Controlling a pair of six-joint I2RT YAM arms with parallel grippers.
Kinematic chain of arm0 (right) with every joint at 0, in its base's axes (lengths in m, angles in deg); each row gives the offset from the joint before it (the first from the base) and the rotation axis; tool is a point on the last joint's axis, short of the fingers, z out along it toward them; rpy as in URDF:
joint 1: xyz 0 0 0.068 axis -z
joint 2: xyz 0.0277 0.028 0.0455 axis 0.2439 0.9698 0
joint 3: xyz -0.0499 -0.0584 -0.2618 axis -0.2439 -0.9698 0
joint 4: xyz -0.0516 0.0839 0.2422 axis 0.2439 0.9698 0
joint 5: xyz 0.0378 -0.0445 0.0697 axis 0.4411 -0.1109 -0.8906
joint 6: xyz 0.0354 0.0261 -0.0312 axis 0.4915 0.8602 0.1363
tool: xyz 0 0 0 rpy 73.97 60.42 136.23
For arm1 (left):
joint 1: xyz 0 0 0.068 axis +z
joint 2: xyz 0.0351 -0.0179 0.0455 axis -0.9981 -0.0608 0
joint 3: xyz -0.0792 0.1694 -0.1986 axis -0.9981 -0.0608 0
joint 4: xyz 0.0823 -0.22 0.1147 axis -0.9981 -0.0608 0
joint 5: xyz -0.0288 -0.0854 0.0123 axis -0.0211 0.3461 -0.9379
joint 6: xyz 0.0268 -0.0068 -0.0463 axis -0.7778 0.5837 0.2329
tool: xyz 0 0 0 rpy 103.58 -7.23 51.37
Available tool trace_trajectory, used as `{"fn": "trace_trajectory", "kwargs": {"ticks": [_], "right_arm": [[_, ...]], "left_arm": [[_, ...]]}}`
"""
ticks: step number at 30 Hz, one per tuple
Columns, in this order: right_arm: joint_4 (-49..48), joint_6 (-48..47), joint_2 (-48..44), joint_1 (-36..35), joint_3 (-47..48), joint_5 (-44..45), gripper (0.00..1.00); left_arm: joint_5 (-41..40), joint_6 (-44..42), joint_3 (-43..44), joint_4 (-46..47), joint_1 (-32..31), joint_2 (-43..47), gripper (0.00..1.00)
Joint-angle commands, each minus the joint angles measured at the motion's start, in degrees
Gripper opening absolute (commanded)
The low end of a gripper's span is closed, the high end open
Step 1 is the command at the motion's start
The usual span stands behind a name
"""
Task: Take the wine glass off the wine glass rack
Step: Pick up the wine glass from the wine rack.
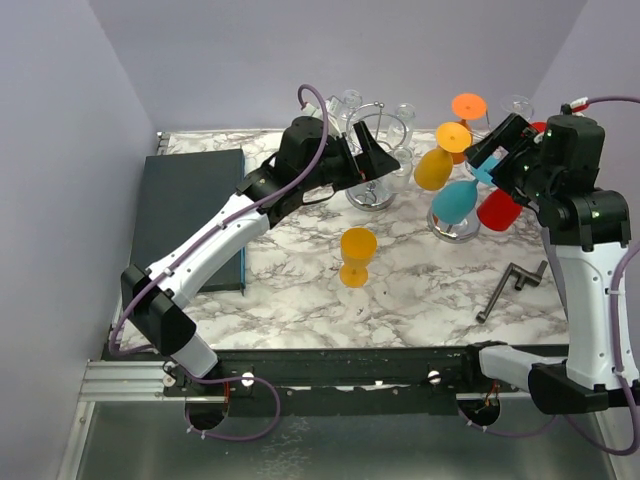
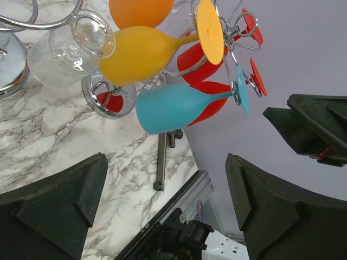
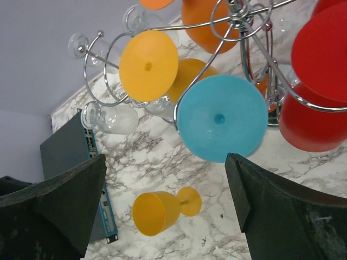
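A chrome wine glass rack [image 1: 458, 230] at the right holds coloured glasses hanging by their feet: a teal one [image 1: 455, 200], a yellow one [image 1: 433, 168], an orange one [image 1: 468, 105] and red ones [image 1: 500, 210]. My right gripper [image 1: 487, 158] is open and empty, just right of the teal glass; its wrist view faces the teal foot [image 3: 222, 119] and the yellow foot [image 3: 148, 65]. My left gripper [image 1: 385, 158] is open and empty by a second rack [image 1: 372, 195] of clear glasses. It sees the teal glass [image 2: 168, 108] from the side. Another yellow glass [image 1: 357, 252] stands on the table.
A dark flat box [image 1: 190, 210] lies at the table's left side. A grey metal crank [image 1: 510, 290] lies at the front right. A clear glass [image 2: 65, 54] hangs low on the second rack. Lilac walls close in the back and both sides.
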Motion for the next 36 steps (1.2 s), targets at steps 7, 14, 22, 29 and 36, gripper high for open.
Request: {"fn": "trace_trajectory", "kwargs": {"ticks": [7,14,22,29,36], "right_arm": [[0.9,6.4,-8.04,3.12,-9.89,3.73,0.93],[-4.44,6.58,-6.95,3.17,-9.59,1.99,0.93],[-1.06,2.97,-1.69,6.52,-1.44,-2.99,0.95],[-2.2,0.52,-0.61,15.14,-0.95,-17.55,0.94],[-1.8,2.18,-5.17,15.14,-5.9,-20.19,0.93]], "left_arm": [[0.05,-1.38,-2.74,1.3,0.23,5.15,0.98],[-0.25,-2.38,-3.22,0.96,0.19,6.38,0.99],[-1.13,-2.34,-3.19,0.73,0.24,7.03,0.99],[-1.62,-2.29,-3.11,0.77,0.32,7.05,0.99],[-2.59,-2.51,-3.11,0.6,0.31,7.26,0.99]]}}
